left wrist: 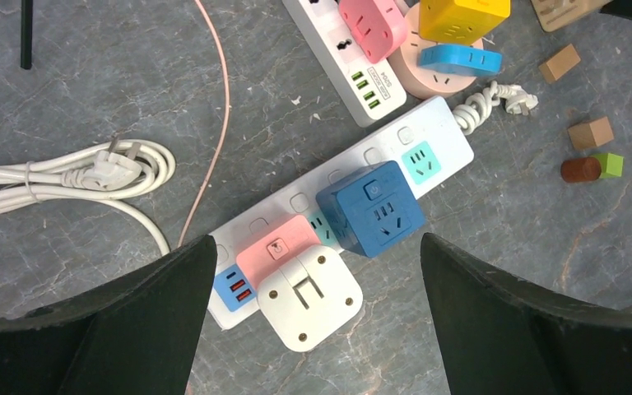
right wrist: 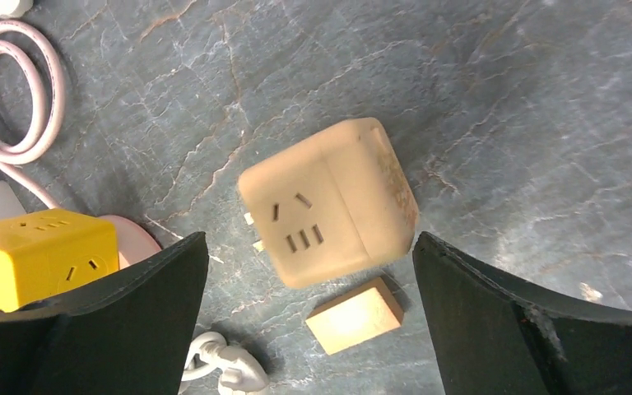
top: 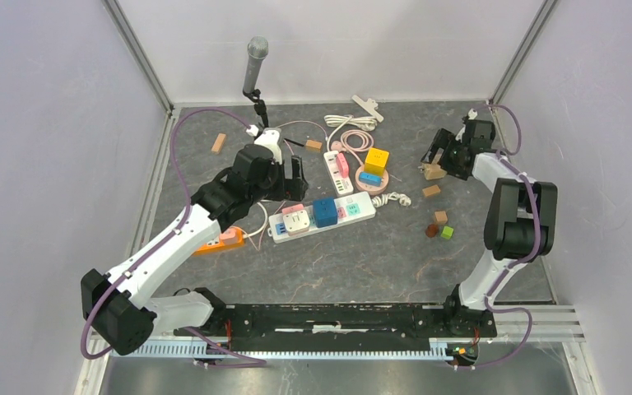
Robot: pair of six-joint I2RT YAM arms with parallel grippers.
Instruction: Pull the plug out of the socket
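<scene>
Left pincer (left wrist: 317,243) open over power strip (left wrist: 440,140) with blue plug (left wrist: 370,210) seated; right pincer (right wrist: 309,239) open above beige cube plug (right wrist: 329,202), not touching.

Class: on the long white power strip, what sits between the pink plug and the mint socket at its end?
A blue cube adapter, plugged into the strip between pink plug and mint socket; the left wrist view shows it clearly.

Grey marbled tbl (top: 362,263): white pwr strip (top: 360,208), beige cube adapter (right wrist: 329,202), wood blocks (top: 432,191), poss. orange strip (top: 214,243).
</scene>
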